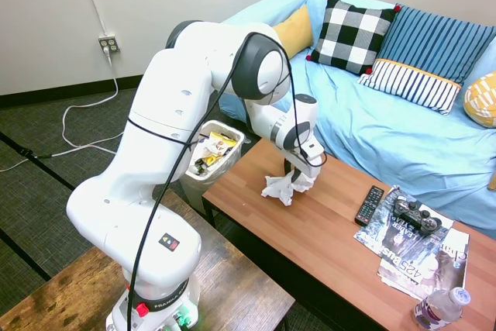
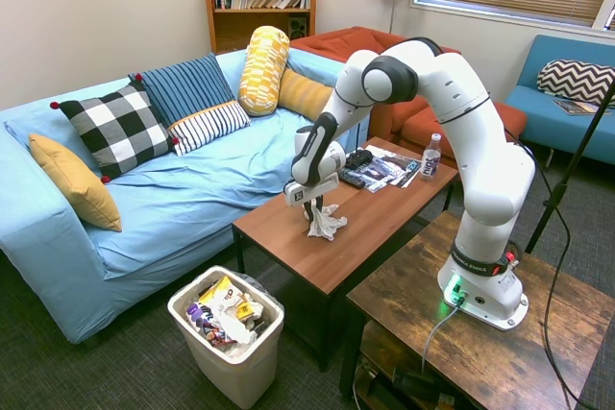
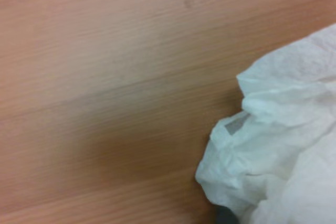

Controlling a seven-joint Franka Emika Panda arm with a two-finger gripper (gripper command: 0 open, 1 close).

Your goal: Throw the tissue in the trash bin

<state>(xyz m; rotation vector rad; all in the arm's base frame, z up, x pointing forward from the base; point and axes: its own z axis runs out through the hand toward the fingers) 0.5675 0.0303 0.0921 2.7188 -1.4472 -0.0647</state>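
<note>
In the first exterior view, the trash bin (image 1: 211, 154) sits on the floor at the left end of the coffee table (image 1: 325, 230), partly hidden behind the arm, with wrappers inside. Right of it, the gripper (image 1: 293, 182) points down over the table, clamped on the top of the tissue (image 1: 280, 187). The tissue hangs in a crumpled bunch, about as wide as it is tall, its lower end touching or just above the wood; I cannot tell which. Further right lie a remote (image 1: 370, 205), a game controller (image 1: 415, 213) on magazines (image 1: 422, 257), and a water bottle (image 1: 440, 309).

The second exterior view shows the whole bin (image 2: 229, 333) in the open. The wrist view shows only crumpled tissue (image 3: 283, 145) against blurred wood grain.
</note>
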